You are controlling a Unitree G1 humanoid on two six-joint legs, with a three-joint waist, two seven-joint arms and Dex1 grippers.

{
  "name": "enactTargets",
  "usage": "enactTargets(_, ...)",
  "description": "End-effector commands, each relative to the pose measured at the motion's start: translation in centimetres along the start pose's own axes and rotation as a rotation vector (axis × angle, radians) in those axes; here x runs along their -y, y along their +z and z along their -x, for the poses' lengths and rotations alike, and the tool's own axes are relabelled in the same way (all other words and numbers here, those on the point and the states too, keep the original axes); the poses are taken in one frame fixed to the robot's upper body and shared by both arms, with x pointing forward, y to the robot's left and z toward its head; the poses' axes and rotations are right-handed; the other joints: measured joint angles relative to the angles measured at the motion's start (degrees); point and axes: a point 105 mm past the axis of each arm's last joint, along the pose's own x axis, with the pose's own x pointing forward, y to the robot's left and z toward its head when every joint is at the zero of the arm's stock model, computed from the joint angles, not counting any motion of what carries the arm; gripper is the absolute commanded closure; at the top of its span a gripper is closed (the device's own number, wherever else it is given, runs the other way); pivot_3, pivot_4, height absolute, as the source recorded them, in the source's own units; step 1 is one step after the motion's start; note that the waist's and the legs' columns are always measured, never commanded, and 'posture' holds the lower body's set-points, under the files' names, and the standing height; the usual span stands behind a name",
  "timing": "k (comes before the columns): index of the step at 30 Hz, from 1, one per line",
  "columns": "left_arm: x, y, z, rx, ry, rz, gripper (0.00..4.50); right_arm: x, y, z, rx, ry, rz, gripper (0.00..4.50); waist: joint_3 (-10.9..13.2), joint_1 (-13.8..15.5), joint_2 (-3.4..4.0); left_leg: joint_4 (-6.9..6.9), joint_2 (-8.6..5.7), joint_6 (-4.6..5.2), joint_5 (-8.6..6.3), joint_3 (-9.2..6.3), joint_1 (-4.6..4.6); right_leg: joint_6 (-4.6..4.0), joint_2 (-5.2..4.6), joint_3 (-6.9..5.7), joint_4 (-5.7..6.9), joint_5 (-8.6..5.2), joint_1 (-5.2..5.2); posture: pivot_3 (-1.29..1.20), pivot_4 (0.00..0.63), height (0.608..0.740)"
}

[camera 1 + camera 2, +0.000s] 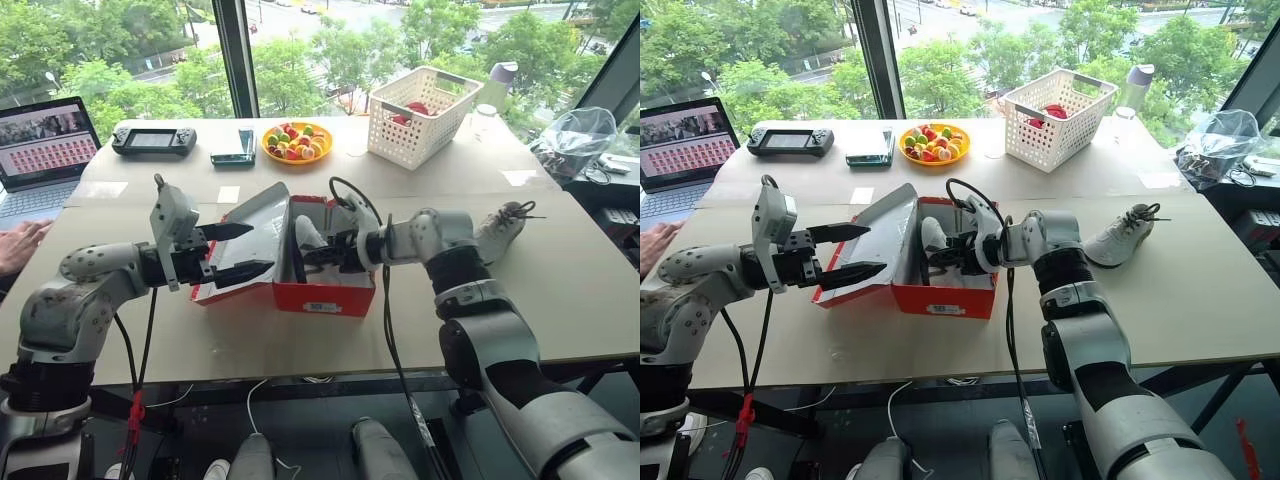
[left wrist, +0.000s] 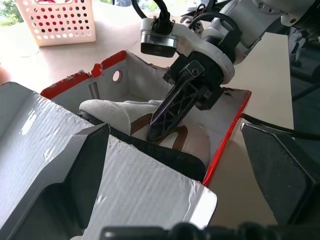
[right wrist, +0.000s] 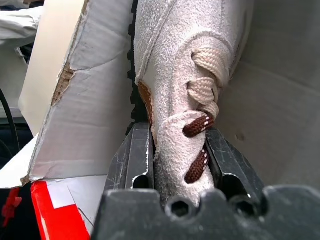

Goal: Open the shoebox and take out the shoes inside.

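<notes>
The red shoebox (image 1: 325,295) stands open in the middle of the table, its grey-lined lid (image 1: 255,225) leaning out to the left. My left gripper (image 1: 238,251) is open, both fingers over the lid. My right gripper (image 1: 312,255) reaches down into the box and is shut on a light grey shoe (image 3: 175,60), its fingers (image 3: 137,155) pressing both sides near the laces. In the left wrist view that shoe (image 2: 115,111) lies on the box floor under the right gripper (image 2: 167,117). A second shoe (image 1: 500,230) lies on the table to the box's right.
At the back stand a white basket (image 1: 420,115), a yellow bowl of coloured pieces (image 1: 297,142), a phone (image 1: 233,147) and a game console (image 1: 153,140). A laptop (image 1: 45,145) and a person's hand (image 1: 20,245) are far left. A plastic bag (image 1: 580,135) sits far right.
</notes>
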Motion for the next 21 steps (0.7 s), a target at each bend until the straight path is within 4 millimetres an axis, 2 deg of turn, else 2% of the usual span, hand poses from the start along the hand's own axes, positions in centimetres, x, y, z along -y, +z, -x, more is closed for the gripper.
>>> enactTargets(1,-0.1,1.1,0.2,0.009,0.003,-0.043,0.0,-2.1,3.8,3.1,0.135,0.049,0.027,3.31,0.01,0.02,0.01,0.0,0.0,0.0,0.0,-0.01,-0.13,0.01,0.0,-0.01,0.0,0.01,-0.12,0.0,0.15,0.704)
enactTargets(4,-0.1,1.2,0.3,0.01,0.004,-0.042,0.0,-2.4,4.4,4.3,0.182,0.08,-0.043,3.31,0.01,0.01,0.01,-0.06,0.01,0.01,0.0,-0.04,-0.31,-0.01,0.0,-0.04,-0.04,-0.03,-0.25,0.0,0.15,0.704)
enactTargets(11,-0.1,1.2,0.2,0.008,0.002,-0.042,0.0,-2.7,4.2,5.8,0.233,0.087,-0.106,3.31,0.01,0.02,0.01,-0.34,0.01,0.01,0.0,-0.04,-0.35,-0.12,-0.02,-0.06,-0.1,-0.11,-0.38,0.0,0.15,0.704)
enactTargets(13,-0.1,1.2,0.2,0.008,0.0,-0.042,0.0,-2.6,5.2,8.4,0.309,0.045,-0.01,3.31,0.02,0.11,0.02,-0.32,0.0,0.01,0.0,-0.04,-0.38,-0.11,-0.04,-0.07,-0.11,-0.11,-0.38,0.0,0.15,0.704)
enactTargets(17,0.0,1.1,0.1,0.01,-0.002,-0.036,0.0,-2.0,5.7,15.4,0.425,-0.092,0.359,3.31,0.12,1.85,0.16,-0.27,-0.05,0.01,0.0,-0.08,-0.56,0.06,-0.12,-0.15,-0.21,-0.21,-0.38,0.0,0.15,0.704)
enactTargets(19,0.0,1.0,0.1,0.012,-0.004,-0.032,0.0,-1.9,5.1,18.8,0.43,-0.139,0.522,3.31,0.12,2.26,0.17,-0.25,-0.07,0.0,-0.01,-0.05,-0.65,0.11,-0.13,-0.14,-0.36,-0.25,-0.4,0.0,0.15,0.704)
enactTargets(21,0.1,0.9,0.0,0.015,-0.005,-0.028,0.0,-0.7,3.4,21.5,0.314,-0.266,0.735,3.31,0.13,2.32,0.17,-0.31,-0.06,-0.01,-0.01,-0.03,-0.67,0.13,-0.13,-0.13,-0.41,-0.3,-0.42,0.0,0.15,0.704)
